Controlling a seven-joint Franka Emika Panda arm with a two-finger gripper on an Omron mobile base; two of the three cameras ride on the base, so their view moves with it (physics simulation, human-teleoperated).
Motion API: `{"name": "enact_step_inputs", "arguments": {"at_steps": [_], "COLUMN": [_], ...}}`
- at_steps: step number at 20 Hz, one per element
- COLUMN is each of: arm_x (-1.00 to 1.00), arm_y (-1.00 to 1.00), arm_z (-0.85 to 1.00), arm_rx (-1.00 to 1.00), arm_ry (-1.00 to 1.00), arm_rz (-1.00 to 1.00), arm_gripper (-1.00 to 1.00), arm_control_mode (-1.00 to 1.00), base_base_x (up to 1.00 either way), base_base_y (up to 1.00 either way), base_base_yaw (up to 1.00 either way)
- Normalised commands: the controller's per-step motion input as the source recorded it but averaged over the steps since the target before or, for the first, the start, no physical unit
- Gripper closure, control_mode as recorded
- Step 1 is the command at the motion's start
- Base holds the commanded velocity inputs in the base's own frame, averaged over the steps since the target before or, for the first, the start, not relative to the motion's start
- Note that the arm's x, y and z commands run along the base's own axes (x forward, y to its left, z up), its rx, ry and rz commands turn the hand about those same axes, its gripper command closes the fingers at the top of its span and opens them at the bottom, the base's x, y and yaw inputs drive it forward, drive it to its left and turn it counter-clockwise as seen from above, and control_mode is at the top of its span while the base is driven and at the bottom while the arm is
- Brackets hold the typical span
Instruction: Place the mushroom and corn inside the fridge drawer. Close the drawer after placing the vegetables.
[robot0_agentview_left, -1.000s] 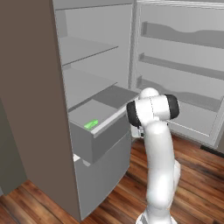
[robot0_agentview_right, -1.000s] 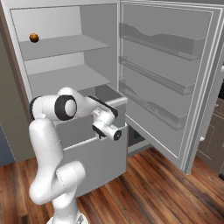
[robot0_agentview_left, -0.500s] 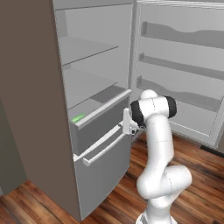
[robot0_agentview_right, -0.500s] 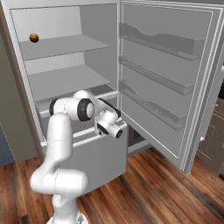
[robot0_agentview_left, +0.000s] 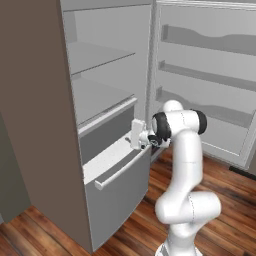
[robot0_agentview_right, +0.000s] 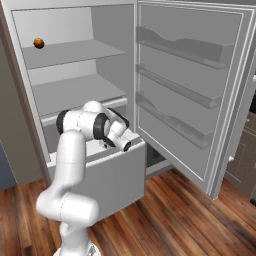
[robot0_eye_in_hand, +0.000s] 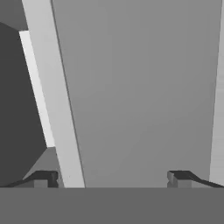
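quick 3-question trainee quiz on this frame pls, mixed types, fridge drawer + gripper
1. True or false: the fridge drawer is pulled fully out.
2. The gripper is: A) open, at the drawer front B) shut on the bar handle C) up at the top shelf
3. What small round thing sits on the top shelf in the right base view?

Key: 1. False, it is nearly shut. 2. A; the fingers stand wide apart. 3. A small orange-brown object; its kind is too small to tell.
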Motion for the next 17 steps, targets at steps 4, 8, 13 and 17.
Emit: {"name": "enact_step_inputs", "arguments": {"at_steps": [4,8,13,17], "arm_x": [-0.36,-0.85,-0.96,-1.0], "arm_y": [0.31,0.14,0.2,0.0], "arm_z": [0.33,0.52,0.74,0.76], "arm_rx": [0.0,0.0,0.0,0.0], "arm_ry": [0.0,-0.02,-0.02,0.0], "arm_rz": [-0.04,-0.02,-0.08,-0.13], "arm_gripper": [-1.0,-1.0,-1.0,-1.0], "arm_control_mode": [-1.0,-1.0,-1.0,-1.0], "base_base_x": [0.0,0.0,0.0,0.0], "base_base_y": [0.0,0.0,0.0,0.0], "base_base_yaw": [0.0,0.0,0.0,0.0]}}
